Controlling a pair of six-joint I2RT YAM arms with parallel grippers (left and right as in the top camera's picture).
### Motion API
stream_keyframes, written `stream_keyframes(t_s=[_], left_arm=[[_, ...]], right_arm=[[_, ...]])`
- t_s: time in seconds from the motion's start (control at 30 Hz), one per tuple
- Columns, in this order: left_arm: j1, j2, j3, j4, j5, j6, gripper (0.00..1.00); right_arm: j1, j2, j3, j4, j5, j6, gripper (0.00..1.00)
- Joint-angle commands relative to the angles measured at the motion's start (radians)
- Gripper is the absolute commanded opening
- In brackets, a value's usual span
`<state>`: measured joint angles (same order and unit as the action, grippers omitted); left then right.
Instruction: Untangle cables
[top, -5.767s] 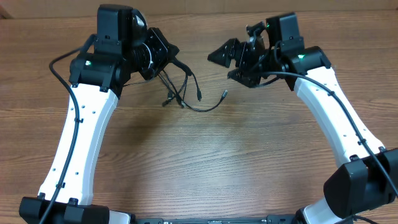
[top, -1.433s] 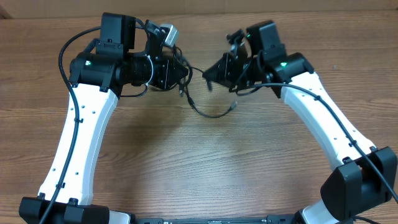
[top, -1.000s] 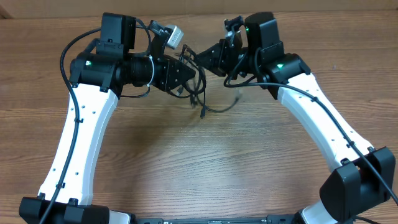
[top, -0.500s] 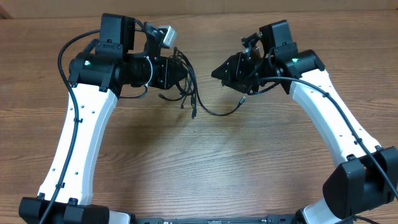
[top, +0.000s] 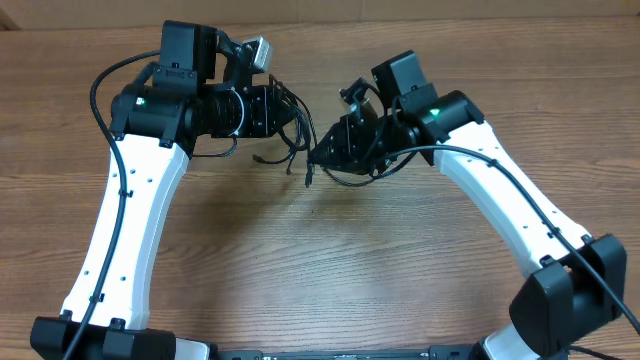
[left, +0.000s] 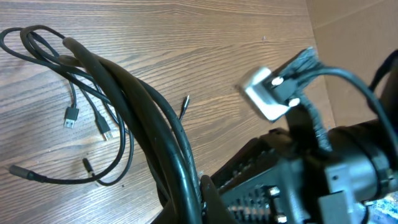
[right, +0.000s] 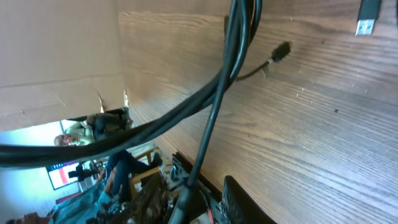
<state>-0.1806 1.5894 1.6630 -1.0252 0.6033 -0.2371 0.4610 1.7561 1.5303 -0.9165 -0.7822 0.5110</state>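
Several thin black cables hang in a tangle from my left gripper, which is shut on the bundle above the wooden table. In the left wrist view the cables run from the pinched jaws out to loose plugs hanging above the wood. My right gripper is up against the hanging bundle, just right of it. In the right wrist view one cable passes between its fingers, with a gap still showing beside the right finger. The gripper stands partly open.
The wooden table stretches towards me under both arms. A cardboard wall runs along the far edge. The two wrists are close together at the back centre, and a silver camera sticks up on the left wrist.
My right arm swung left and down from beside the cables to the bundle hanging from the left gripper. The loop hanging above the table drew in under it. The left gripper moved a little.
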Motion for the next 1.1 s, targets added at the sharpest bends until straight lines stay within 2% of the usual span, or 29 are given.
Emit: stream_keyframes(t_s=[0.0, 0.13, 0.3, 0.43, 0.63, 0.8, 1.07], left_arm=[[0.010, -0.008, 0.019, 0.004, -0.009, -0.015, 0.04], [0.010, -0.008, 0.019, 0.004, -0.010, -0.014, 0.04], [0.010, -0.008, 0.019, 0.004, -0.032, -0.019, 0.04], [0.010, -0.008, 0.019, 0.003, -0.066, -0.058, 0.04], [0.010, -0.008, 0.019, -0.003, -0.077, -0.056, 0.04], [0.007, -0.008, 0.019, -0.008, 0.086, 0.062, 0.04], [-0.037, -0.008, 0.019, -0.047, 0.105, 0.064, 0.04]], right_arm=[[0.034, 0.049, -0.003, 0.008, -0.013, -0.015, 0.26], [0.055, 0.064, -0.005, 0.025, -0.013, -0.015, 0.22], [0.055, 0.064, -0.005, 0.027, -0.013, -0.003, 0.04], [0.035, 0.064, -0.005, 0.030, -0.013, 0.019, 0.04], [-0.037, 0.064, -0.005, 0.066, -0.017, 0.047, 0.04], [-0.084, 0.064, -0.005, 0.210, -0.052, 0.117, 0.04], [-0.089, 0.064, -0.005, 0.357, -0.051, 0.229, 0.04]])
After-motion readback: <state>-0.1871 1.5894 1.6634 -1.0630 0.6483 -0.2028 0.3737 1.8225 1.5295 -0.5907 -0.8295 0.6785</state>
